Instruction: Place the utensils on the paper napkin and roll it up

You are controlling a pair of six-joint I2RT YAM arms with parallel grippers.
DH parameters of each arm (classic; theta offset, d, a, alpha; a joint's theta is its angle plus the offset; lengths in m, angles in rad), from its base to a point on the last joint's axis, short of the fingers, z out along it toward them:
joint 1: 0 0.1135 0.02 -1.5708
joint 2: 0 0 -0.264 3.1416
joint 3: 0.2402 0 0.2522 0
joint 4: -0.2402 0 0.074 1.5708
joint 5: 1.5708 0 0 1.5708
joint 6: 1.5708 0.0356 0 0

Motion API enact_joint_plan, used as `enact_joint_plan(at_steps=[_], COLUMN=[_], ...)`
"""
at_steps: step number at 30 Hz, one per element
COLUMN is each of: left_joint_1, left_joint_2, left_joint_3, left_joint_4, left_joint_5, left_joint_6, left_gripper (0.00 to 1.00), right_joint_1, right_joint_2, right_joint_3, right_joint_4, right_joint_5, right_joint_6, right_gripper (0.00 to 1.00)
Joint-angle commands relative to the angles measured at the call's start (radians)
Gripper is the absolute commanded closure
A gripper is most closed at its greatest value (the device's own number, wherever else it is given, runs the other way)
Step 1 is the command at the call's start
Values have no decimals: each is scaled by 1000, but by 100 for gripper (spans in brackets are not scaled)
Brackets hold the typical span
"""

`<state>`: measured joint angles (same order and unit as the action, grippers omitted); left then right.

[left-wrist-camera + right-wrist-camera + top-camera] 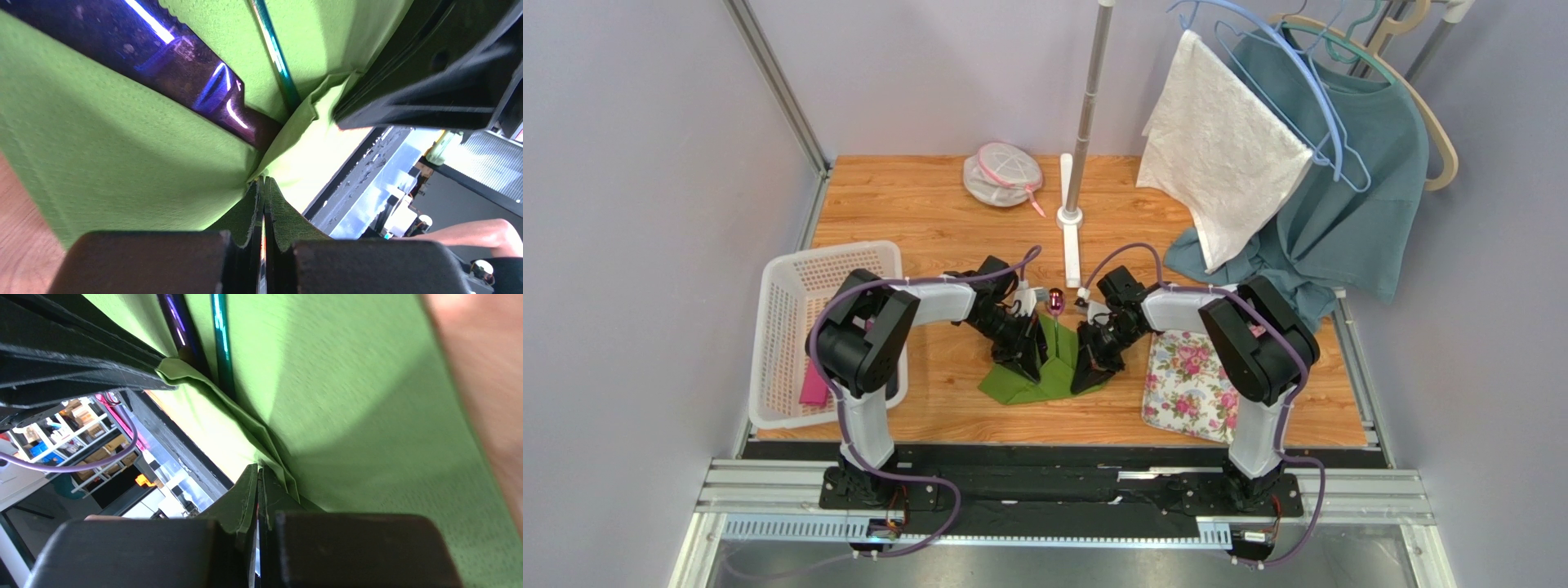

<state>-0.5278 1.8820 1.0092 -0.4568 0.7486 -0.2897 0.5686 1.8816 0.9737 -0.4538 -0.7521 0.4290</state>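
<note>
My left end effector (264, 184) and right end effector (258, 473) pinch the paper napkin (1059, 348)
Both are closed tight on its edges — the napkin is folded up in the middle of the worktop (928, 208), with the utensils (184, 61) lying inside.

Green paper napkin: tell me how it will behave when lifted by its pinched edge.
Probably floppy: the napkin folds and creases where the left gripper and right gripper pinch it. Likely light and easy to tear, since light glows through the thin sheet. The glossy utensils may slide along the fold.
</note>
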Motion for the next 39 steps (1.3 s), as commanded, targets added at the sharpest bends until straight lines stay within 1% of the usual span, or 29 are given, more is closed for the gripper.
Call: enact_joint_plan(at_steps=[1,8,15,20,26,29,31,33,38,39], left_joint_1=[12,12,32,72,78,100,107,120,109,103], left_joint_2=[17,20,25,23,14,-32,-116,-191,-261,-264], left_joint_3=[17,20,35,55,66,57,34,20,23,20], left_joint_4=[-13,-17,-45,-82,-100,-80,-47,-27,-74,-103], left_joint_5=[-43,-51,-68,-81,-72,-20,-18,23,106,126], left_joint_6=[32,41,69,104,133,129,130,127,150,177], left_gripper=[98,99,99,99,99,97,95,89,85,84], right_joint_1=[-45,-107,-99,-64,-49,-49,-49,-49,-49,-50], right_joint_2=[-27,-30,28,33,41,36,36,42,59,62], right_joint_3=[-41,-46,-23,-7,13,14,14,16,34,37], right_joint_4=[-78,-129,-97,-59,-56,-54,-55,-59,-63,-65], right_joint_5=[68,25,-33,-56,-70,-69,-61,-61,-64,-64], right_joint_6=[-101,-127,-79,-41,-24,-16,-16,-15,-6,-4], right_gripper=[98,98,98,97,97,97,97,97,98,98])
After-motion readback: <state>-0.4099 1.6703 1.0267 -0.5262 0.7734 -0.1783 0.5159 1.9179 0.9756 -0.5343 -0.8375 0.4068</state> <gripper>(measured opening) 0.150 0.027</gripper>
